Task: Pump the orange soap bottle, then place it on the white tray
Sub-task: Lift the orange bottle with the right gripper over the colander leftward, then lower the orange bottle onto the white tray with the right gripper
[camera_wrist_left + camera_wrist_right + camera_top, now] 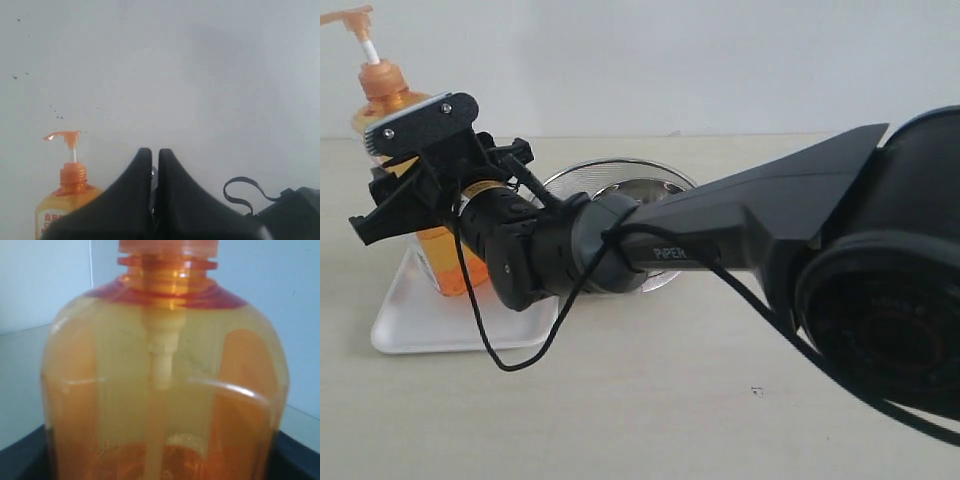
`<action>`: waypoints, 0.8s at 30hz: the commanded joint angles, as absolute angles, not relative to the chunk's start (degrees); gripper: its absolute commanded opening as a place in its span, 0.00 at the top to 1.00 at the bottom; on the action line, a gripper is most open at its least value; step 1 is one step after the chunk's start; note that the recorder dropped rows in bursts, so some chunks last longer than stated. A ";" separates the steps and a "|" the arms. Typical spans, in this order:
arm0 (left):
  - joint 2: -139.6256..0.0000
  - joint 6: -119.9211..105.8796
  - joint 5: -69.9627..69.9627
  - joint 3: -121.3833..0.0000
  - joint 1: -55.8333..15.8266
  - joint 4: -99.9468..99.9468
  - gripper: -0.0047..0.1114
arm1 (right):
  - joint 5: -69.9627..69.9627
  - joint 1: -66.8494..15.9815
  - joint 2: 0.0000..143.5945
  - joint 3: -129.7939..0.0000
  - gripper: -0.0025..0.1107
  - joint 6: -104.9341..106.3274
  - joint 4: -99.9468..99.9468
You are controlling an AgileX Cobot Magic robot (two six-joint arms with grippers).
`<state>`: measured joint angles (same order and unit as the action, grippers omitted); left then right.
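The orange soap bottle (384,82) stands upright at the far left, its base over the white tray (440,330); whether it rests on the tray I cannot tell. Its orange pump head (345,14) is up on the white stem. My right gripper (378,182) reaches across from the right and is shut on the bottle's body, one finger on each side. In the right wrist view the bottle (160,390) fills the picture between the black fingers (20,457). My left gripper (155,156) is shut on nothing, held high beside the bottle (70,197), and is outside the exterior view.
A round steel mesh strainer bowl (620,180) sits just behind the right arm (740,230), to the right of the tray. A loose black cable (510,350) hangs from the wrist over the tray's front edge. The right arm's base fills the right side.
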<state>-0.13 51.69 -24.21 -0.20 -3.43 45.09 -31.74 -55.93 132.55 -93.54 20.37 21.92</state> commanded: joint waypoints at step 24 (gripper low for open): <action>0.00 52.07 -24.52 0.00 -3.38 44.80 0.92 | -41.56 -55.82 134.51 -94.93 0.98 20.18 23.39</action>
